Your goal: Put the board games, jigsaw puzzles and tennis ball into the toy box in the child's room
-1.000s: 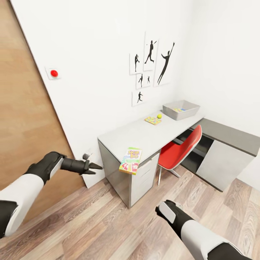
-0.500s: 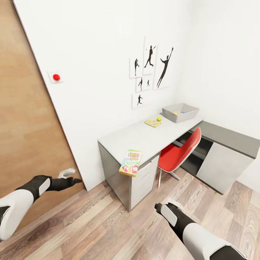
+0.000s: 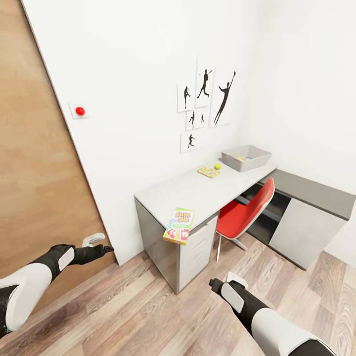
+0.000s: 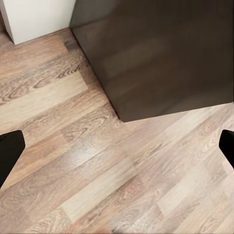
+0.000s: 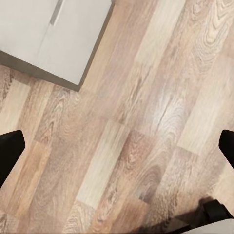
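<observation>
Left gripper [image 3: 100, 249] is out low in front of the wooden door [image 3: 34, 163], holding nothing; in the left wrist view its fingertips [image 4: 9, 153] sit at opposite edges of the picture, so the jaws are spread wide, over plank floor [image 4: 97, 185] and a dark panel [image 4: 161, 53]. Right gripper [image 3: 216, 285] hangs low over the floor short of the desk's drawer unit [image 3: 198, 247]; in the right wrist view its fingers [image 5: 9, 153] are likewise far apart and empty, above the planks with the base of a light grey cabinet [image 5: 58, 39] at one corner. Desk [image 3: 198, 190] runs along the white wall toward the far corner. SKIP-BO board game [image 3: 178, 226] lies at the near front edge of the desk, above the drawers, overhanging the edge and lying flat. Small jigsaw puzzle [image 3: 208, 171] lies flat near the far end of the desk, close to the wall edge, with the tennis ball [image 3: 217, 166] just beside it on the toy box side. Toy box [image 3: 232, 159] stands at the far end of the desk, upright; something coloured yellow and blue [image 3: 244, 158] lies inside, too small to tell what. Red chair [image 3: 244, 210] is tucked at the desk's front. Lower dark grey cabinet top [image 3: 316, 190] adjoins the desk's far end. Silhouette pictures [image 3: 205, 99] hang on the wall above the desk; red button [image 3: 79, 111] on the wall beside the door.
</observation>
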You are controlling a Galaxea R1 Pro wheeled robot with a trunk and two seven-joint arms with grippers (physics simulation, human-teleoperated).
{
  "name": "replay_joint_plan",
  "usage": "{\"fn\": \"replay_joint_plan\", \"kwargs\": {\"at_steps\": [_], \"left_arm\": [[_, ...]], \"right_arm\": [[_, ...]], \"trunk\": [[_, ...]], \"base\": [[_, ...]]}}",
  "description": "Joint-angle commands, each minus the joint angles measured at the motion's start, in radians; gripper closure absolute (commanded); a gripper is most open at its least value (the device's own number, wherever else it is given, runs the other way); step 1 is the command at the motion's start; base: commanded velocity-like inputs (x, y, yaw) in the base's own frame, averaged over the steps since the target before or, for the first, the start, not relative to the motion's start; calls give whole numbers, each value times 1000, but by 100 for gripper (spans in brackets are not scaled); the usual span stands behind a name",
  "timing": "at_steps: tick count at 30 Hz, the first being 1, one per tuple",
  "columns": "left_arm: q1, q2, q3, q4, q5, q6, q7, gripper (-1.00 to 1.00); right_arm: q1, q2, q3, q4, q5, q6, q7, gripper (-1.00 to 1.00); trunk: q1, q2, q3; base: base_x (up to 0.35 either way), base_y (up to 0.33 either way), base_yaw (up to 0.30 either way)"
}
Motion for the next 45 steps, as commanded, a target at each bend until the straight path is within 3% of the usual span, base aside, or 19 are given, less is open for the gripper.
{"fn": "replay_joint_plan", "kwargs": {"at_steps": [1, 22, 45], "left_arm": [[0, 0, 2, -1, 10, 10, 1, -100], [1, 0, 2, -1, 10, 7, -1, -100], [2, 1, 4, -1, 10, 7, -1, -100]], "right_arm": [[-1, -1, 8, -2, -5, 2, -8, -100], [-1, 1, 8, -2, -2, -50, -8, -100], [-1, 2, 8, -2, -2, -54, -7, -100]], "trunk": [[1, -2, 0], [1, -2, 34], [1, -2, 72]], "base": [[0, 0, -30], [0, 0, -60], [0, 0, -57]]}}
